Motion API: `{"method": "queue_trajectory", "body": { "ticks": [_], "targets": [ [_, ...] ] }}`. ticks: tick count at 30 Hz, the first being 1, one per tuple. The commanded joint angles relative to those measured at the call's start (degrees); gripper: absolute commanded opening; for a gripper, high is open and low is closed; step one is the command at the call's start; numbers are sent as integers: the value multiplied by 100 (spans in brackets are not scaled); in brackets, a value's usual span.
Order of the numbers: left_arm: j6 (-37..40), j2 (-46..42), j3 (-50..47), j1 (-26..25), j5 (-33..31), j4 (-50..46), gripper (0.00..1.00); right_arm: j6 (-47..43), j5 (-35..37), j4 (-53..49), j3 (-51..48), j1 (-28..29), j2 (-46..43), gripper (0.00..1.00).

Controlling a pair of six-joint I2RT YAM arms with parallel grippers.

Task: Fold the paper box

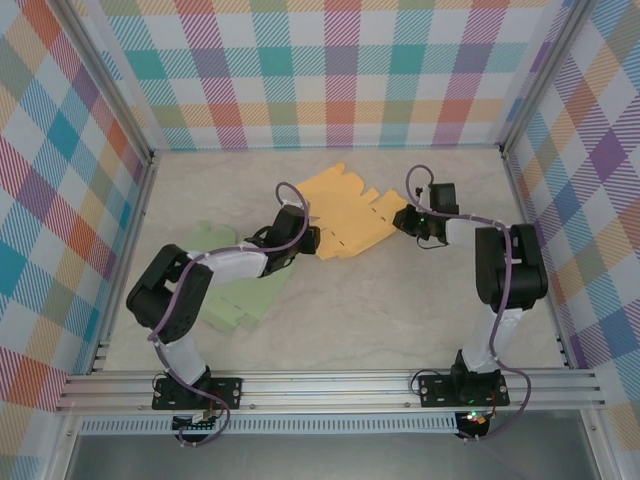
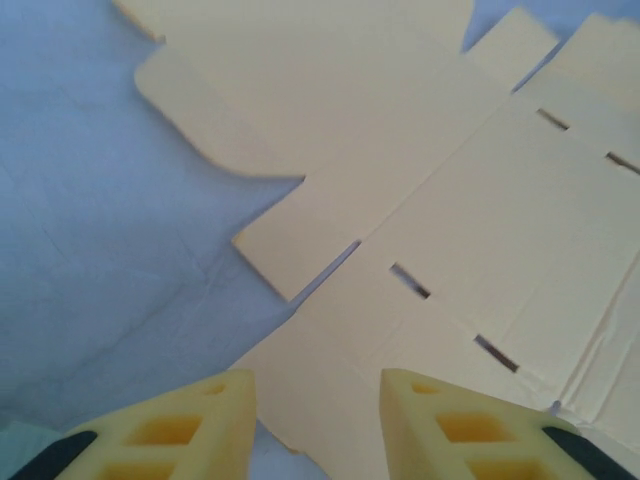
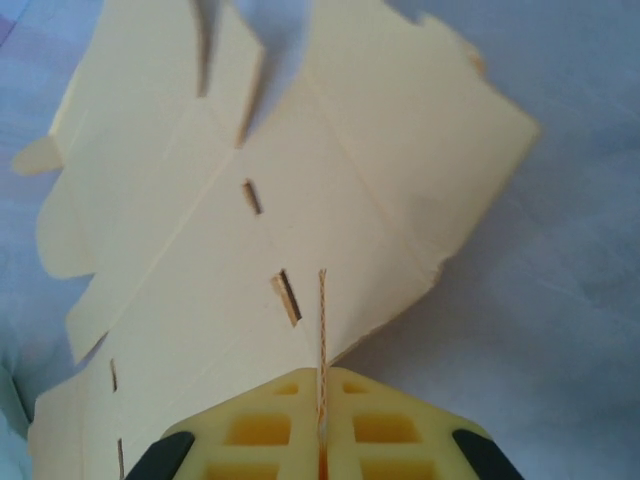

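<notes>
1 flat paper box lies at upper centre of the top view. Right gripper pinches its upturned edge, fingers closed tight. Left gripper hangs parted over its near flap, holding nothing.

You face a pale marbled tabletop, enclosed on three sides by pastel plaid walls; an aluminium rail runs along its near edge.

The top camera looks down on the table from high behind, far off; each wrist camera peers forward, close, past its own fingers; all three share the yellow sheet.
</notes>
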Motion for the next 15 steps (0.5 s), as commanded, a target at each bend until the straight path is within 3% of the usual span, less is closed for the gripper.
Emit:
{"method": "queue_trajectory", "body": {
  "ticks": [1,8,15],
  "targets": [
    [552,-627,355,-68,-5,-245,42,-1197,67,-681,384,92,-838,6],
    [1411,-1226,1287,134,660,-895,58,-2624,-232,-2106,1196,133,-1911,0],
    [2060,-1502,2066,371,1640,-975,78,-3915,-1173,-3073,1913,136,-2749,0]
  ]
}}
